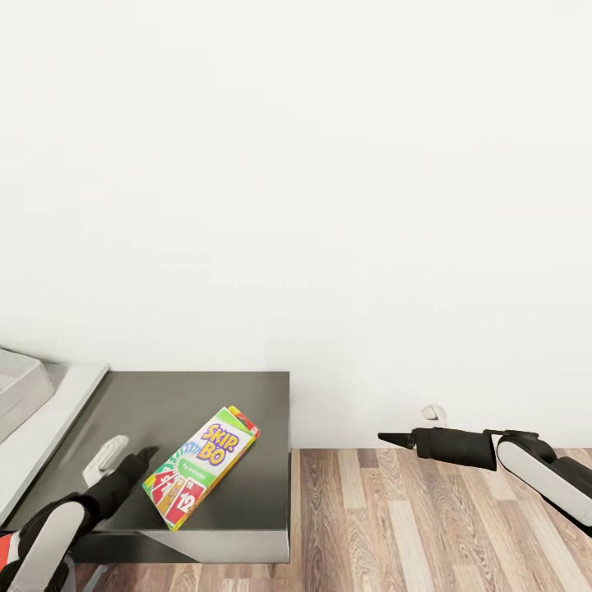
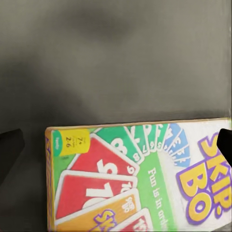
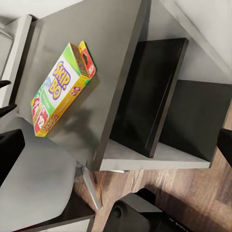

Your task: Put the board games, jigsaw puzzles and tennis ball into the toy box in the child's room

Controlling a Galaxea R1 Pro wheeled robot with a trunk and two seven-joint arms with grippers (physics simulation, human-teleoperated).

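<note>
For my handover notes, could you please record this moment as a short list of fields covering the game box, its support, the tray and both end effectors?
item: rainbow-printed flat SKIP-BO card game box
item support: lying on the dark grey cabinet top
tray: light grey plastic tray on the pale grey desk top, beside the cabinet
left end effector: open, at the box's lower end
right end effector: above the wood-plank floor, nothing held

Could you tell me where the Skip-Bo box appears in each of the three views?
Head view: Skip-Bo box lies at lower left, on the dark-grey cabinet top.
Left wrist view: it spans the lower half, seen close up.
Right wrist view: it is at upper left.
Shared landmark: the dark-grey cabinet top beneath it.
</note>
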